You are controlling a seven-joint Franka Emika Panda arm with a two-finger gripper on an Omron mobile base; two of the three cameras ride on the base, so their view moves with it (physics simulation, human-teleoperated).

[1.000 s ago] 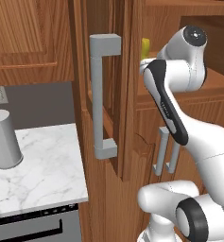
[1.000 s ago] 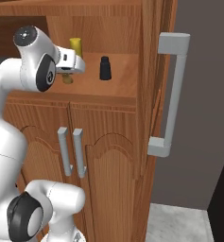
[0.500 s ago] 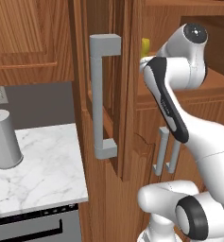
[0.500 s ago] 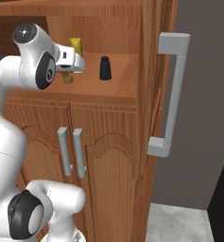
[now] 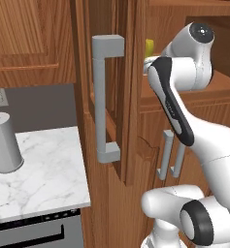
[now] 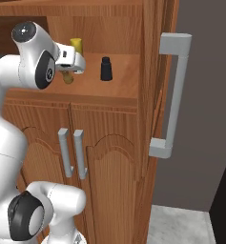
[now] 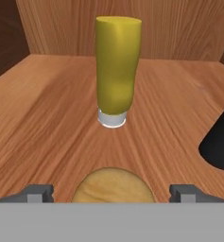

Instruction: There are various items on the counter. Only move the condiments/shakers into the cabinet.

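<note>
While the fingers [image 7: 38,193] stood spread wide apart, the gripper [image 7: 111,194] hung just over the wooden shaker [image 7: 114,185], whose round tan top sat between the tips without either one touching it. Beyond it on the cabinet shelf [image 7: 42,123] stood the yellow bottle [image 7: 117,71], upright on its pale cap. The black shaker [image 6: 106,68] stood on the same shelf, off to one side. Outside on the marble counter [image 5: 36,169], the grey canister [image 5: 4,144] stood upright.
</note>
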